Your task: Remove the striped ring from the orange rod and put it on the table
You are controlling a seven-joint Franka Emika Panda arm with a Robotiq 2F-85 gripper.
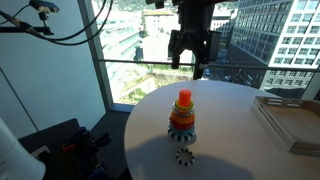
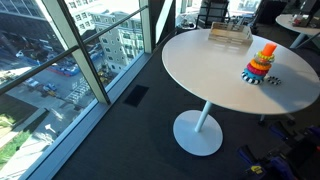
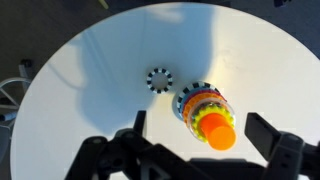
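Gaping wide, the gripper point(image 1: 191, 64) touches nothing.

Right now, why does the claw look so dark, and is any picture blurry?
In an exterior view the gripper is backlit by bright windows, a near silhouette, and shadow pools on the table by the striped ring; in the wrist view a soft grey shadow crosses the white top, the fingers dark and blurred.

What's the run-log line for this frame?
gripper: open, empty, above orange rod | striped ring: flat on table, clear of rod
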